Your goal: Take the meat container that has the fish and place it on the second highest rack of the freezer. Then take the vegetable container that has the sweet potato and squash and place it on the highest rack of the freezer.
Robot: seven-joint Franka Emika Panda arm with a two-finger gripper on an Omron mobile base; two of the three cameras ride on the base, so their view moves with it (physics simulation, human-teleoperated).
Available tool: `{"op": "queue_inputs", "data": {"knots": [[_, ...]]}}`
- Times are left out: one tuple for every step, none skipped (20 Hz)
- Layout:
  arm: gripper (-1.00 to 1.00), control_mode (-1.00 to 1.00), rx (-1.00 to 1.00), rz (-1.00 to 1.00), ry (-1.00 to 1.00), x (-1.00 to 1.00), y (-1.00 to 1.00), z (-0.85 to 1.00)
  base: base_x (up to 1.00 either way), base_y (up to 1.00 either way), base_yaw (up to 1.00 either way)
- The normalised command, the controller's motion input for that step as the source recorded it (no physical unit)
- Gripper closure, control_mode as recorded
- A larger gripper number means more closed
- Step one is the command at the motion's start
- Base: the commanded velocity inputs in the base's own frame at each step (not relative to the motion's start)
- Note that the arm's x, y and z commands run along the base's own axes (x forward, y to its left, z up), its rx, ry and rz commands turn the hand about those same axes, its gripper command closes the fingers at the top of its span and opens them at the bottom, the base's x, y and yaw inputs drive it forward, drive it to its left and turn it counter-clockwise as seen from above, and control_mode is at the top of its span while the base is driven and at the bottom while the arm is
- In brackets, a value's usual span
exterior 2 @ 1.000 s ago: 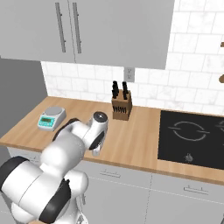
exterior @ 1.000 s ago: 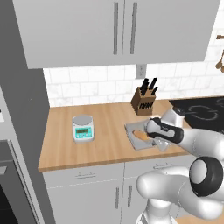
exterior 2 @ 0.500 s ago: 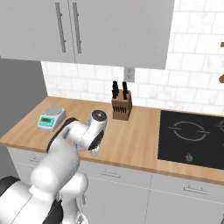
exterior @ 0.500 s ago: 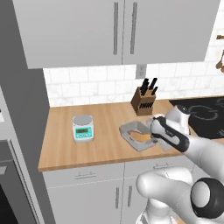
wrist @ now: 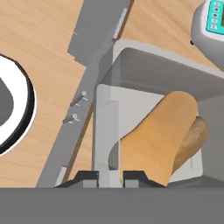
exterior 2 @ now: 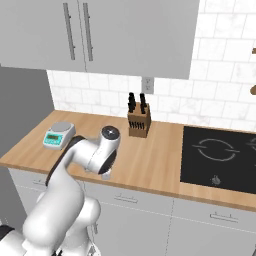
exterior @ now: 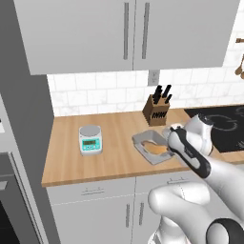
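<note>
Claw [wrist: 109, 177] pinching near rim of vegetable container [wrist: 131, 57]; sweet potato and squash [wrist: 164, 133] inside, scale [wrist: 212, 24] at 1 o'clock.

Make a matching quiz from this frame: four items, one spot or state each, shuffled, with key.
Items:
1. kitchen scale
2. knife block
3. tray with orange food
4. cooktop

Descriptions:
A. set into the counter at its right end
B. its rim sits between the closed fingers
C. by the tiled wall, under the outlet
D. on the counter's left part, with a teal display panel

Pairs: 1-D, 2-C, 3-B, 4-A
</note>
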Motion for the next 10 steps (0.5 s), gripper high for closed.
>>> {"op": "queue_inputs", "data": {"knots": [[1.00,-1.00,0.00,0.00,-0.05,-0.19,0.00,0.32,0.00,0.00,0.00],[1.00,-1.00,0.00,0.00,-0.07,-0.24,0.00,0.41,0.00,0.00,0.00],[1.00,-1.00,0.00,0.00,-0.09,-0.24,0.00,0.63,0.00,0.00,0.00],[1.00,-1.00,0.02,0.00,-0.08,-0.26,-0.06,0.74,0.00,0.00,0.00],[1.00,-1.00,0.05,0.00,-0.03,-0.24,-0.06,0.77,0.00,0.00,0.00],[1.00,-1.00,0.06,0.00,-0.01,-0.21,-0.01,0.81,0.00,0.00,0.00],[1.00,-1.00,0.08,0.00,0.00,-0.23,0.00,0.84,0.00,0.00,0.00],[1.00,-1.00,0.09,0.00,0.00,-0.24,0.00,0.83,0.00,0.00,0.00],[1.00,-1.00,0.11,0.00,0.00,-0.24,0.00,0.83,0.00,0.00,0.00],[1.00,-1.00,0.12,0.00,0.00,-0.21,0.00,0.85,0.00,0.00,0.00]]}}
